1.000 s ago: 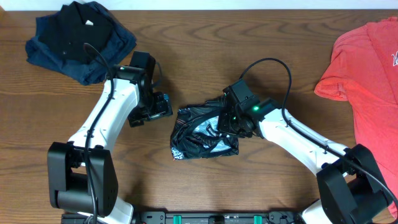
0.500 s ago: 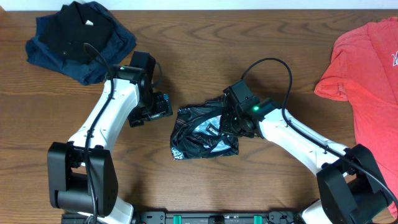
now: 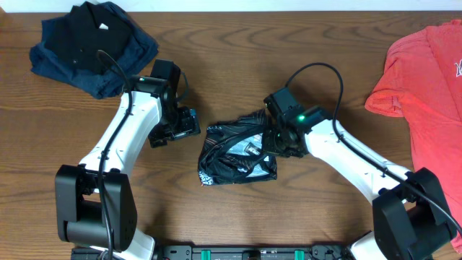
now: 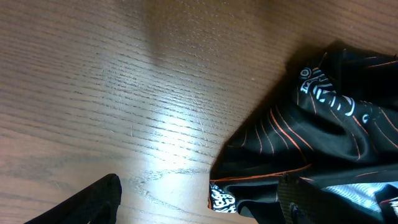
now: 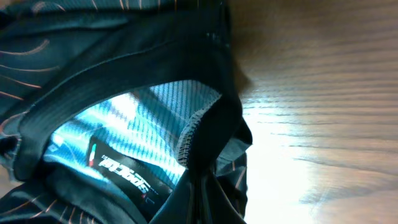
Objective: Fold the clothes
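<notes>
Jersey [image 3: 234, 155] lies crumpled at the middle of the bench [image 3: 238, 58], between both arms. I note the right gripper [image 3: 280, 141] at its right edge, apparently pinched on the collar hem. The left gripper [image 3: 189, 124] stands wide, just beside the left edge, not touching. I judge the free left hem nearest the left arm.
</notes>
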Robot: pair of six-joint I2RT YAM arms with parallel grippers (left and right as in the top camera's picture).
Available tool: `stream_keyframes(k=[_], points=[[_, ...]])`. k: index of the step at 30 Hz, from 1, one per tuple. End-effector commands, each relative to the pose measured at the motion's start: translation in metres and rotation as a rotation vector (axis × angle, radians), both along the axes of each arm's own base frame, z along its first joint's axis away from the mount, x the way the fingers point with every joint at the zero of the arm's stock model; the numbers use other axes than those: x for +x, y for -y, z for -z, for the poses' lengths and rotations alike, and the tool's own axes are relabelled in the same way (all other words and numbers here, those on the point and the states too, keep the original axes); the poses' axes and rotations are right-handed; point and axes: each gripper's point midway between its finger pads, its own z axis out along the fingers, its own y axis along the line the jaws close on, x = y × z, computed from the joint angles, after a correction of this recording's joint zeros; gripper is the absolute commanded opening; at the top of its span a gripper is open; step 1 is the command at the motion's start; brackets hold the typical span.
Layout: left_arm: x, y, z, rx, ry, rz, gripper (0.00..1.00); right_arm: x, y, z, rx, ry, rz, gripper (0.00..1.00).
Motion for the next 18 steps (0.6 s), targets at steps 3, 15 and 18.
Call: stream_keyframes(k=[3, 15, 18], points=[[-0.002, -0.004, 0.003, 0.014, -0.007, 0.009, 0.82, 0.010, 0.017, -0.007, -0.064, 0.024, -0.007, 0.03], [-0.002, -0.004, 0.003, 0.014, -0.007, 0.009, 0.82, -0.003, 0.045, -0.001, -0.190, -0.028, 0.013, 0.14], [-0.002, -0.004, 0.003, 0.014, -0.008, 0.009, 0.82, -0.005, 0.047, 0.001, -0.196, -0.034, 0.013, 0.22]])
